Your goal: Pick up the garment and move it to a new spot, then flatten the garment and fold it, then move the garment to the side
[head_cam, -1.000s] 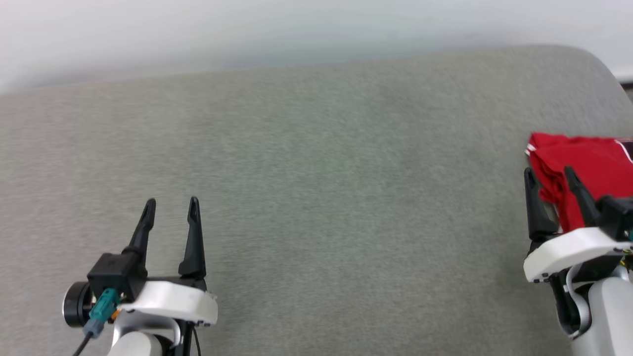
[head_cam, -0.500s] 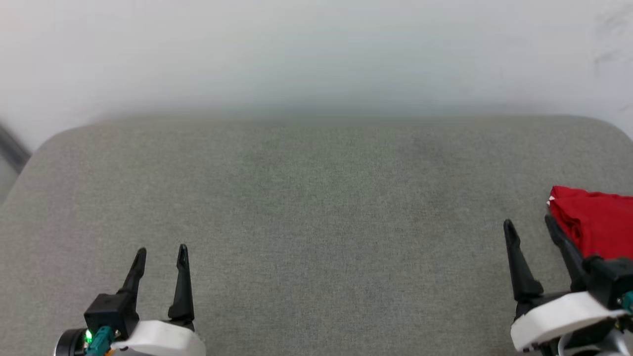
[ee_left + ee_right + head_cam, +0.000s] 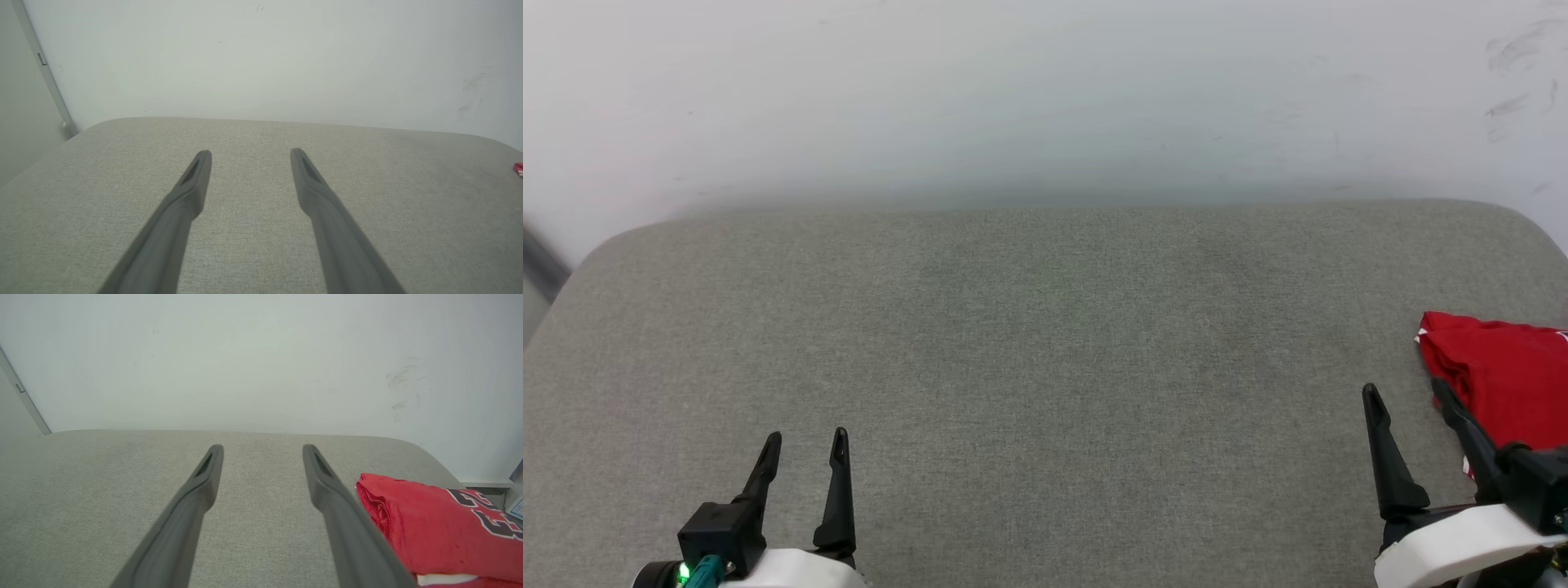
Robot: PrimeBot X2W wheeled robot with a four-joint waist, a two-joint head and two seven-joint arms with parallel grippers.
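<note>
Currently both arms sit low at the near edge, fingers pointing toward the wall (image 3: 1045, 98). Left pincer (image 3: 806, 435) — fingers apart, empty, over bare grey worktop (image 3: 1045, 343). Right pincer (image 3: 1405, 386) — fingers apart, empty, close beside the shirt (image 3: 1503, 367). The red shirt lies folded over at the worktop's right end. Right wrist view gives the print: black, white-edged numerals, apparently "23", cut by the frame edge.

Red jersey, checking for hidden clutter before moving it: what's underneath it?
The red jersey lies folded on the grey padded surface; a white strip of fabric peeks from under its near edge. Anything else beneath is covered.
</note>
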